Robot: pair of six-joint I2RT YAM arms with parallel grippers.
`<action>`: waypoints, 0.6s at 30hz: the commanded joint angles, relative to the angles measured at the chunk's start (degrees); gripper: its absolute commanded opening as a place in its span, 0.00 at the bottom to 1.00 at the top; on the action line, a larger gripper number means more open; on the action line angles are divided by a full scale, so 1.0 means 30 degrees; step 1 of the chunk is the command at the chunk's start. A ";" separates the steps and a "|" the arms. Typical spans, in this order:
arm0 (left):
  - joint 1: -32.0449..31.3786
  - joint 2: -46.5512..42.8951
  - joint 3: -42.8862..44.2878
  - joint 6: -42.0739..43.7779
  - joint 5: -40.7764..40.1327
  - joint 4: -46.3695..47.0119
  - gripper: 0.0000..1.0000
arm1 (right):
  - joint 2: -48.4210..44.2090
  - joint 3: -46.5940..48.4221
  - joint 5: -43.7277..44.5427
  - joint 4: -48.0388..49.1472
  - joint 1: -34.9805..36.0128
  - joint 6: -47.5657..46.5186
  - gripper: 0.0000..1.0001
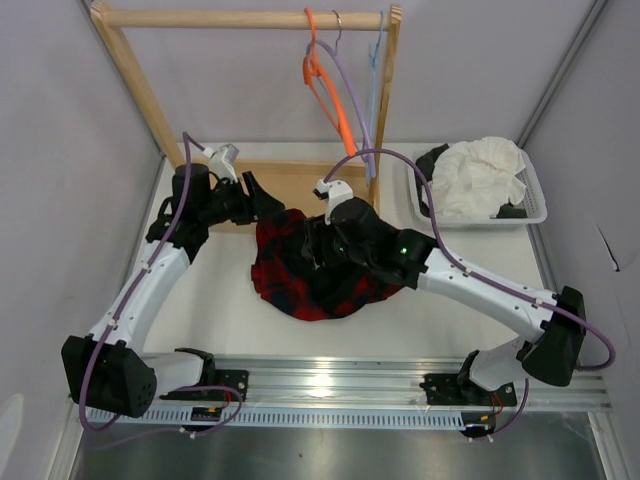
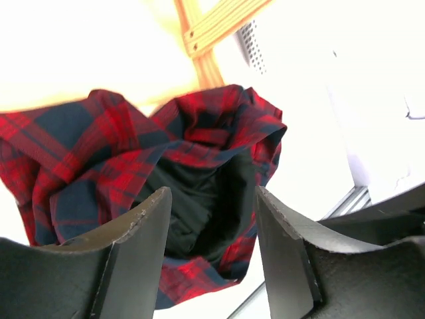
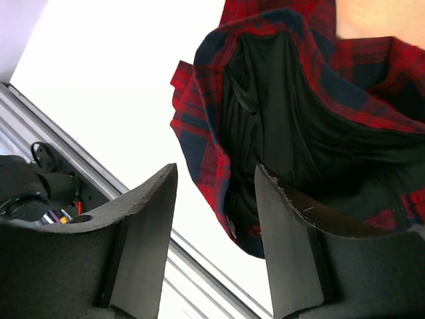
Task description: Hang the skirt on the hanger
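The skirt (image 1: 288, 272) lies bunched on the table (image 1: 215, 305), not yet on the hanger (image 1: 351, 92), and both claws are spread and empty.

I find the skirt mid-table, its waist gaping so the black lining shows in both wrist views. The left claw (image 2: 212, 194) sits at the skirt's 10 o'clock and the right claw (image 3: 216, 174) over its middle from 3 o'clock. Each has its jaws apart with cloth beyond them and nothing pinched. I judge this two-sided stance is meant to take the waistband at opposite points and hold it open. The hanger hangs from the wooden rail (image 1: 230, 17) at the skirt's 1 o'clock, between the orange hanger (image 1: 320, 78) and the pale blue hanger (image 1: 377, 95), well apart from the cloth. The basket (image 1: 537, 200) with the white garment (image 1: 482, 175) stands at 2 o'clock, untouched.
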 commanded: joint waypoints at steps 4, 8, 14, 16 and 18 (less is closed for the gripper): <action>-0.0227 -0.0191 0.1406 -0.0784 0.0196 0.1414 0.59 | -0.0846 -0.0270 0.0884 -0.1022 0.0157 -0.0528 0.60; -0.0228 -0.0366 0.1376 -0.1077 0.0225 0.1854 0.59 | -0.0963 -0.0914 0.1029 -0.0963 0.0158 -0.0207 0.60; -0.0228 -0.0425 0.1581 -0.1077 0.0460 0.1649 0.59 | -0.0640 -0.1148 0.2319 -0.2049 0.0011 0.0525 0.59; -0.0257 -0.0513 0.1669 -0.1077 0.0460 0.1620 0.59 | -0.0699 -0.1324 0.2378 -0.2193 -0.0135 0.0788 0.59; -0.0257 -0.0630 0.1699 -0.1193 0.0518 0.1794 0.59 | -0.0845 -0.1500 0.2554 -0.2195 -0.0135 0.0906 0.59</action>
